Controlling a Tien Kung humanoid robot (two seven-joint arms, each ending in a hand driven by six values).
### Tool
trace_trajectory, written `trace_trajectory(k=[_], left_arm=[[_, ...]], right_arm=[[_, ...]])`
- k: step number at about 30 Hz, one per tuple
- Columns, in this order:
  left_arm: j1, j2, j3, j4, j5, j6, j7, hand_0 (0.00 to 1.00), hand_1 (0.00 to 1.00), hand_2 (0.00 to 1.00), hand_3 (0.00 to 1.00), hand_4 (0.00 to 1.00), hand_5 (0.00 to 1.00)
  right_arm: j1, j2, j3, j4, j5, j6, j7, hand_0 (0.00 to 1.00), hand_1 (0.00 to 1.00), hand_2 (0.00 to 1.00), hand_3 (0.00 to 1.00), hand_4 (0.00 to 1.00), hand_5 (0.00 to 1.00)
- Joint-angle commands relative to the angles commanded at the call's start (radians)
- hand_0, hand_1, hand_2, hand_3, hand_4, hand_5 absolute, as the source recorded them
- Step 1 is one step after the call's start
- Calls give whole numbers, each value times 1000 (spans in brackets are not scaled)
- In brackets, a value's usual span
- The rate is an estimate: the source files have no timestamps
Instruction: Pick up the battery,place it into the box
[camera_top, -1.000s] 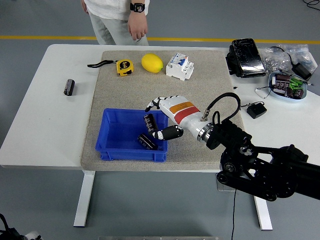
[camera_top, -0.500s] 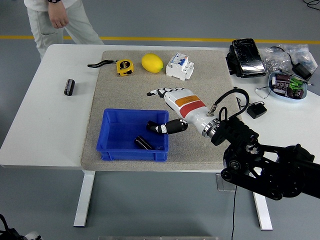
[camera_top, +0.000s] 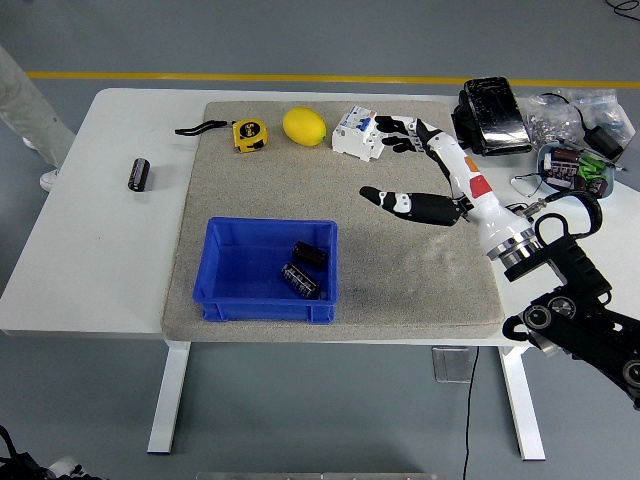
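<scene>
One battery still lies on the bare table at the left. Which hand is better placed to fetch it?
Probably the right hand: it is open over the mat, and no left arm is visible. The battery is far across, though.

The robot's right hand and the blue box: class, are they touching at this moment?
Apart. In the head view the right hand, fingers spread and empty, is over the grey mat up and to the right of the blue box, with bare mat between them.
</scene>
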Motion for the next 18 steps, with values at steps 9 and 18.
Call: trace_trajectory(k=[9, 18], left_arm=[[13, -5, -23, 0, 34, -5, 9, 742, 735, 792, 616, 620, 510], [23, -6, -35, -1, 56, -11, 11, 741, 735, 794, 615, 620, 509]], right_arm=[[-157, 29, 186, -31, 373, 114, -37, 894, 889, 885, 889, 998, 890], [-265, 65, 270, -44, 372, 131, -36, 900, 887, 886, 875, 998, 912]])
